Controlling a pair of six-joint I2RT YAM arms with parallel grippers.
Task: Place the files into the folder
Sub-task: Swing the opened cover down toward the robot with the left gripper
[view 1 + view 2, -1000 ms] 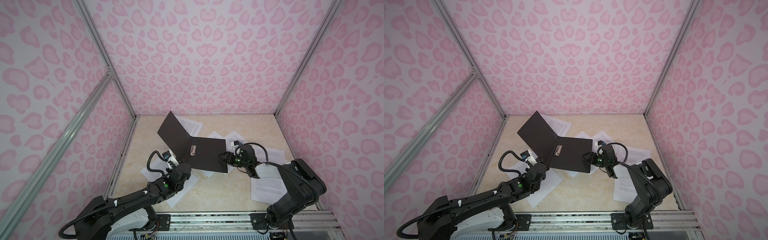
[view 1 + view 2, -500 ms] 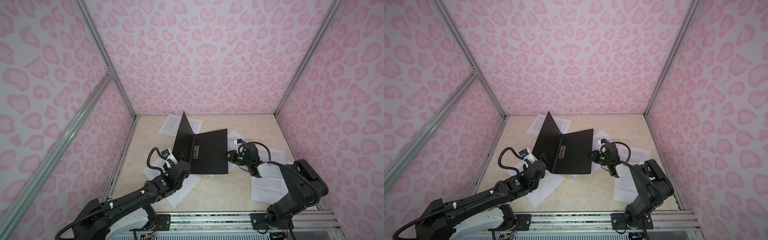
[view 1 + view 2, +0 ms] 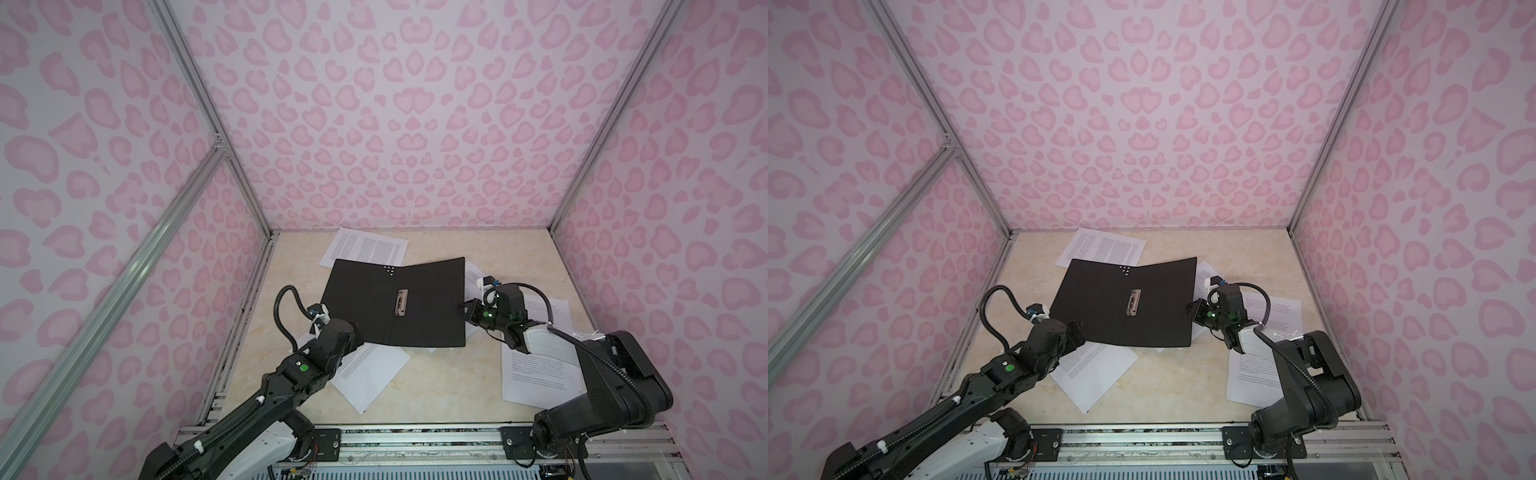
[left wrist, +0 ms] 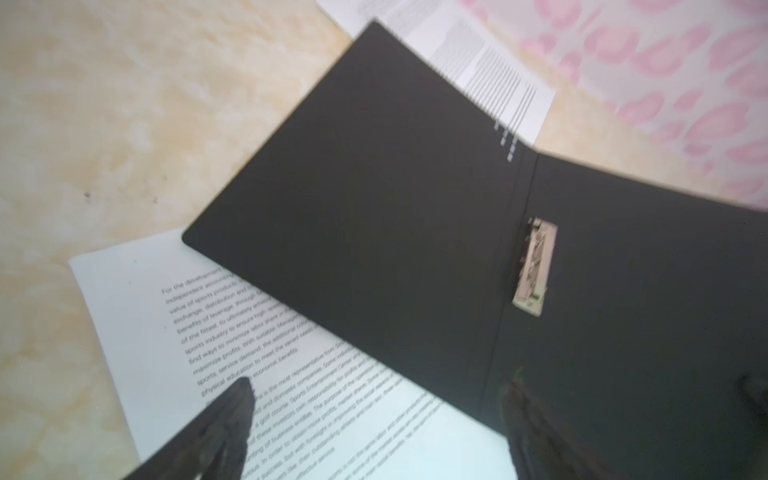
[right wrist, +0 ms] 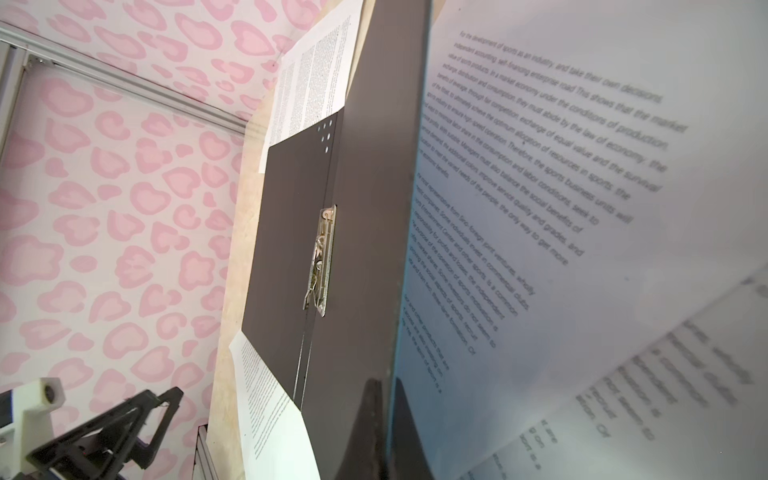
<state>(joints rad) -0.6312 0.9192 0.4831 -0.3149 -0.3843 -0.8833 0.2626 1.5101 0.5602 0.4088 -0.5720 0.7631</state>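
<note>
**A:** Where is the folder?

**B:** The folder (image 3: 357, 299) lies open in the middle of the bench (image 3: 432, 386), black inside facing up. Its metal clip (image 3: 402, 300) sits along the spine. The left cover lies flat. The right cover tilts up a little at its outer edge.

**A:** And the files?

**B:** The files (image 3: 473, 274) are scattered around and under it. The far sheet (image 3: 365, 247) is at upper centre of both top views, with one corner tucked beneath the left cover. The near sheet (image 3: 370, 374) pokes out from under the folder's lower edge, towards the lower left. The right sheet (image 3: 536, 374) lies at lower right, partly under the right arm. More pages show beside and below the raised cover.

**A:** What is the left tool doing?

**B:** The left tool (image 4: 378, 384) is released, its jaws spread wide. In the left wrist view one finger (image 4: 232, 411) is over the near sheet and the other is over the folder close to the spine. I cannot tell whether either touches.

**A:** And the right tool?

**B:** The right tool (image 5: 386, 399) is clenched on the outer edge of the folder's right cover. In the right wrist view that cover sits pinched between the jaws, with printed pages beneath it. In a top view it is at centre right.
</note>
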